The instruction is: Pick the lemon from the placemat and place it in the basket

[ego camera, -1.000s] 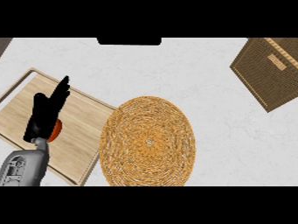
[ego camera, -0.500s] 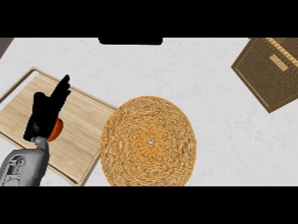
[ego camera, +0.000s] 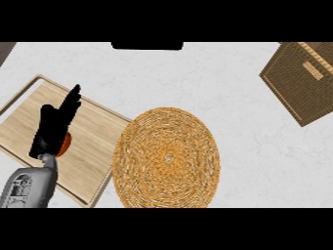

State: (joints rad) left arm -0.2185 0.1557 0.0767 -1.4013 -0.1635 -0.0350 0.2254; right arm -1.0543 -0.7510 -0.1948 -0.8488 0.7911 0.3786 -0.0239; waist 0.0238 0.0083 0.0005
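Black fingers of the left hand (ego camera: 53, 129) point up and away, straight and released, holding nothing. I see it over the wooden tray (ego camera: 100, 132) at the left of the white desk (ego camera: 197, 78), and it has not moved since the earlier frames. A small orange round thing (ego camera: 66, 143) peeks out just behind the palm; I cannot tell if it is the lemon. The round woven placemat (ego camera: 169, 158) lies just right of the tray. The brown basket (ego camera: 309, 80) sits well apart at the far right. Nothing else has shifted.
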